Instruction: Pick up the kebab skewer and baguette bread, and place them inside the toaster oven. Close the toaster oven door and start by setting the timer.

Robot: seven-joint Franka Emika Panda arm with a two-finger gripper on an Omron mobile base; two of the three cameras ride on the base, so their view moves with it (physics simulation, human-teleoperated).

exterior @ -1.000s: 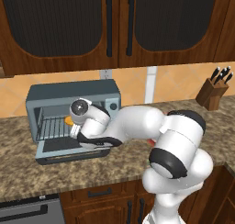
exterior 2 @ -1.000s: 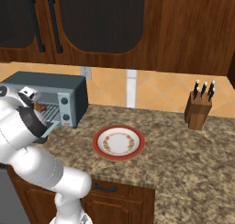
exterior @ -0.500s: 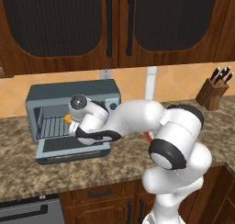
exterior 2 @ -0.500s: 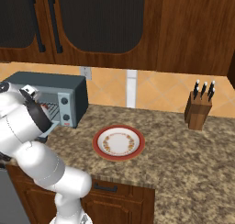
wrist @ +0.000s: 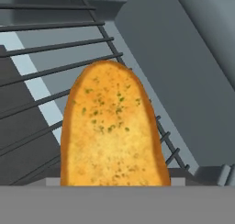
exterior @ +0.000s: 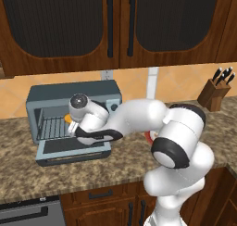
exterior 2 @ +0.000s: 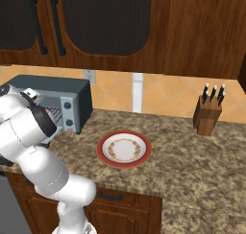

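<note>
Bread (wrist: 112, 126) fills the middle of the hand view: a golden-orange loaf with green flecks, lying on the wire rack (wrist: 41, 76) of the toaster oven (exterior: 55, 96), its rounded end pointing toward the oven's left side wall. Grey oven wall rises to the right of the loaf in that view. The claw's fingertips cannot be made out there, so whether the claw grips the loaf or has let go of it cannot be told.

From the left base view, the oven sits on the speckled brown desk (exterior: 28, 174) against the orange tiled wall. Its door (exterior: 69, 150) hangs open, folded down flat in front of the cavity. The white arm reaches across from the right, and its hand is at the oven mouth, just above the open door. A small patch of orange bread (exterior: 67, 119) shows at the hand's left edge, over the rack.

From the right base view, the oven's control panel with two dark knobs (exterior 2: 68, 114) faces the camera. A red-rimmed plate (exterior 2: 124, 149) lies on the desk to the right of the oven, well apart from it. A wooden knife block (exterior 2: 207, 115) stands further right, near the wall. Dark wooden cabinets (exterior: 115, 26) hang above the desk.
</note>
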